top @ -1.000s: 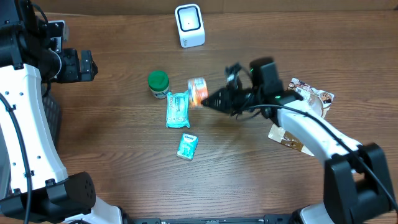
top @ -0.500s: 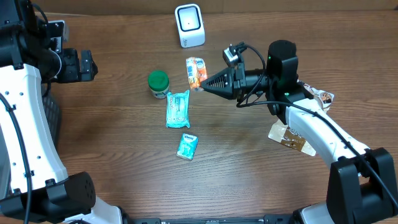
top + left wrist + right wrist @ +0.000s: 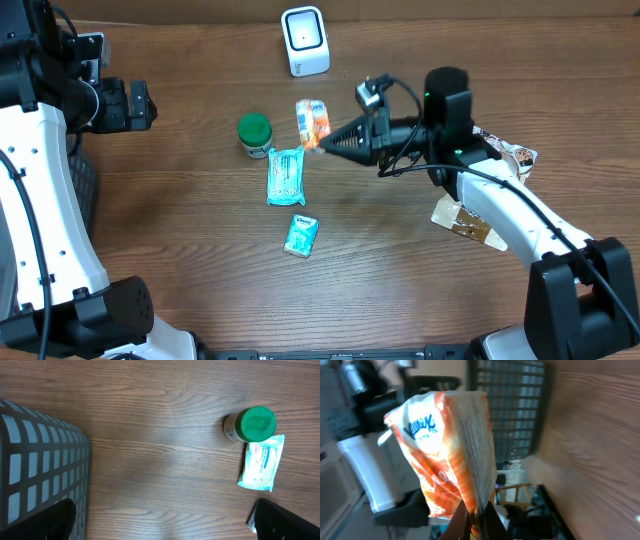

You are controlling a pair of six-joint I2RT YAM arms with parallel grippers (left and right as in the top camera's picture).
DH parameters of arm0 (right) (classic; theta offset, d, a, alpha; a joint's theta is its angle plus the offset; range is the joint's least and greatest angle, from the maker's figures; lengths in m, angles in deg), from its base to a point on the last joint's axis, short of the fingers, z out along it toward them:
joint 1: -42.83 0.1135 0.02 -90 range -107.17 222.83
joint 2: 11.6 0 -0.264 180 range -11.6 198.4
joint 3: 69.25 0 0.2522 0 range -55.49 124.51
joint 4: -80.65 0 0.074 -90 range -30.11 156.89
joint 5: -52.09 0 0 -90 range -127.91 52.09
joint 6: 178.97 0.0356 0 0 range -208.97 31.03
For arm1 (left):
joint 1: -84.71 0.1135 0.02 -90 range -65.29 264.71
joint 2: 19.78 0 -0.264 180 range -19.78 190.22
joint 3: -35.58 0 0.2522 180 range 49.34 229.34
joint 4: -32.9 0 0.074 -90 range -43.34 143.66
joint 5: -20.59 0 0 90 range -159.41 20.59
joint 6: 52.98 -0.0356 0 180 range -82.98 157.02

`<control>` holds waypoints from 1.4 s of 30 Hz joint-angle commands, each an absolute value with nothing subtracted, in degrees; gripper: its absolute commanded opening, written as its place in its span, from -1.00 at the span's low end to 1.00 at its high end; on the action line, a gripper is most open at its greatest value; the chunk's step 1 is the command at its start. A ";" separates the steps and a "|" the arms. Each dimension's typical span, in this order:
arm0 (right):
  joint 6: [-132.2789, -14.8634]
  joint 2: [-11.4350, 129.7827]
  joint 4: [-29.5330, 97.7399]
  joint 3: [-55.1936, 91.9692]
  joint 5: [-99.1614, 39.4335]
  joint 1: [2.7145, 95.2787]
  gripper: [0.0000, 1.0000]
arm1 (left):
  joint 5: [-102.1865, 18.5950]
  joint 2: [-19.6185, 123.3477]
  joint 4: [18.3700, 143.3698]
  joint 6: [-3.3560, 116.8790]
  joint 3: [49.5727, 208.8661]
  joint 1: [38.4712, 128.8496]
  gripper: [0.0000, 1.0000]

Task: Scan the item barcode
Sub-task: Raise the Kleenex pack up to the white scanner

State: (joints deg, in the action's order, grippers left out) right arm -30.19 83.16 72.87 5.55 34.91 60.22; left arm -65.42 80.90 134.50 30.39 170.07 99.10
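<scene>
An orange and white Kleenex tissue pack point(image 3: 312, 120) hangs in the air in front of the white barcode scanner point(image 3: 305, 40) at the table's back edge. My right gripper point(image 3: 322, 146) is shut on the pack's lower edge. In the right wrist view the pack point(image 3: 445, 445) stands upright above the pinched fingertips of that gripper point(image 3: 479, 515), its printed side face turned toward the camera. My left gripper point(image 3: 165, 527) is open wide over bare wood at the far left, with nothing between its fingers point(image 3: 50, 522).
A green-lidded jar point(image 3: 254, 135), a teal wipes pack point(image 3: 285, 176) and a small teal pack point(image 3: 300, 235) lie mid-table. Snack packets point(image 3: 505, 155) and a brown packet point(image 3: 465, 222) lie on the right. A grey mesh basket point(image 3: 40, 470) sits at the left edge.
My right gripper has lifted the tissue pack from beside the jar and carried it back toward the scanner, turning it more upright. The left arm has not moved.
</scene>
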 commanded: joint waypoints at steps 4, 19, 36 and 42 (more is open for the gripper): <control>-52.39 82.59 52.91 5.83 14.43 60.79 -0.92 | -65.53 80.86 134.45 29.30 170.24 99.36 0.99; -75.25 85.33 23.14 40.19 -50.75 68.70 -0.92 | -65.53 80.86 134.45 29.30 170.24 99.36 0.99; -127.34 112.62 71.31 49.39 -87.99 77.27 -0.92 | -65.53 80.86 134.45 29.30 170.24 99.36 0.99; -142.75 121.96 81.61 49.65 -80.69 77.27 -0.92 | -65.53 80.86 134.45 29.30 170.24 99.36 0.99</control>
